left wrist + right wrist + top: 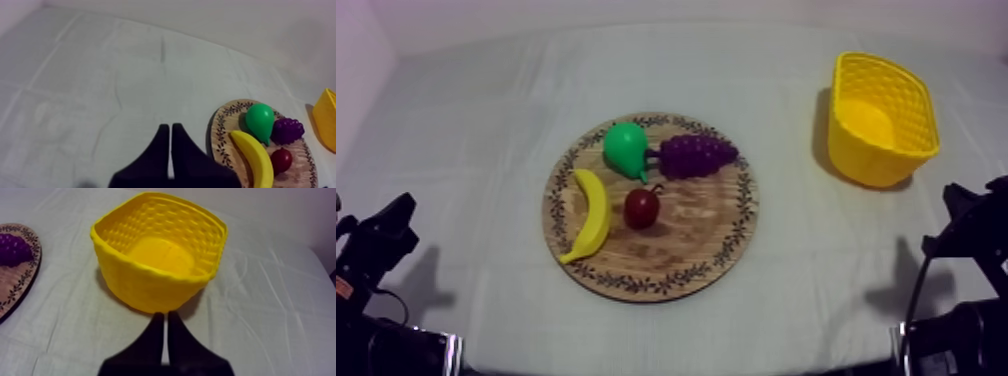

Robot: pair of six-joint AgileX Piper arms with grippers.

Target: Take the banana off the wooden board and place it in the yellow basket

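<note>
Banana point(591, 215): lies on the board point(706, 250) along its left edge, bulging toward the board's middle, one tip toward the near edge and the other toward the pear.
Board: round, patterned rim, flat on the table point(466, 120) about midway between the left and right edges.
Pear point(624, 148): green, at the board's far edge, just beyond the banana's far tip.
Grapes point(696, 155): purple, at the board's far edge, touching the pear on its right.
Red fruit point(641, 208): small, near the board's middle, just right of the banana.
Basket point(921, 110): yellow, upright on the cloth toward the table's far right corner, well apart from the board.
Left gripper point(170, 150): clenched on nothing, its fingers point(157, 155) lying together as a narrow wedge; raised over the table's left side, over bare cloth, the board's left edge and the banana just to its right.
Right gripper point(165, 338): clenched on nothing, fingers point(152, 343) together; raised over the table's right side, pointing at the basket's near wall.
</note>
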